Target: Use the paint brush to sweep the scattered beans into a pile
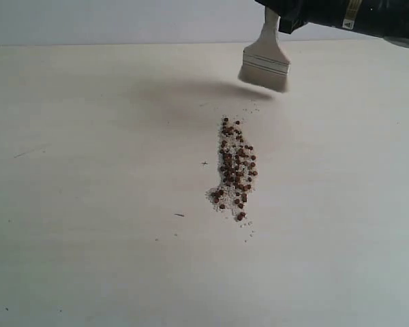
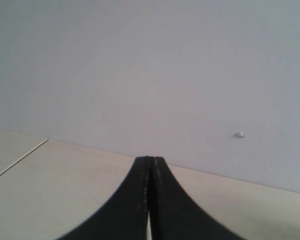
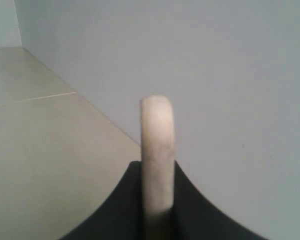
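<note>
exterior: high, angled down at table (image 1: 88,238) | wrists: low, level, facing wall (image 2: 140,75)

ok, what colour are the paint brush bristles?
Pale whitish-beige. The paint brush shows best in the exterior view.

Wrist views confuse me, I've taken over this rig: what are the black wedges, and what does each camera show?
This is a two-armed robot; each arm ends in a two-fingered gripper. The exterior view looks at the table from off the arms: the beans lie with white crumbs in a pile, and the right gripper holds the paint brush beyond its far end, apparently lifted. Each wrist camera looks along its own gripper; the black wedges are fingers. The left gripper is shut, empty. In the right wrist view the pale bar is the brush handle.
</note>
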`<action>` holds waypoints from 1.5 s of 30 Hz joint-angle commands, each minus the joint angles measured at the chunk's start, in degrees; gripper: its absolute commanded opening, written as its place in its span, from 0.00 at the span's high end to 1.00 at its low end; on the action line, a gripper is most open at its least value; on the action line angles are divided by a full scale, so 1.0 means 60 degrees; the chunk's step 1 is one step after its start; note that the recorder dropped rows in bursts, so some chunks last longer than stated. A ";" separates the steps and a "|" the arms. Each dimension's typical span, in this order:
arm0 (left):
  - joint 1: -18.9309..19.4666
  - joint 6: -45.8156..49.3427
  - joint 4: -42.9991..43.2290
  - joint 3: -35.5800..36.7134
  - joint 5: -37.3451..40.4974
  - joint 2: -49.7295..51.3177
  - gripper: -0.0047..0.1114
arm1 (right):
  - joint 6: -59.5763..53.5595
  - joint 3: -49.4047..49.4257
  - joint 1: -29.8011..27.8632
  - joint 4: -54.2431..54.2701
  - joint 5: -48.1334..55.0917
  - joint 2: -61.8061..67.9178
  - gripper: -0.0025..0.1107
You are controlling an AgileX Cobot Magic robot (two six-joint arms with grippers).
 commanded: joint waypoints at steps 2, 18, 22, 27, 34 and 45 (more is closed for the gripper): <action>-0.0045 0.0027 -0.0073 0.0029 0.0005 -0.0032 0.96 | -0.0200 -0.0118 -0.0045 0.0233 -0.0118 0.0349 0.98; -0.0045 0.0027 -0.0073 0.0029 0.0005 -0.0032 0.96 | 0.3406 -0.0118 -0.0045 -0.1657 -0.1274 0.0526 0.98; -0.0045 0.0027 -0.0073 0.0029 0.0005 -0.0032 0.96 | 0.4242 -0.0118 -0.0027 -0.2163 -0.1274 0.0526 0.98; -0.0045 0.0027 -0.0073 0.0029 0.0005 -0.0032 0.96 | 0.5062 -0.0118 -0.0027 -0.2374 -0.1274 0.0526 0.98; -0.0045 0.0027 -0.0073 0.0029 0.0005 -0.0032 0.96 | 0.5421 -0.0118 -0.0027 -0.2230 -0.1274 0.0491 0.98; -0.0045 0.0027 -0.0073 0.0029 0.0005 -0.0032 0.96 | 0.5144 -0.0118 -0.0027 -0.1545 -0.1274 0.0365 0.98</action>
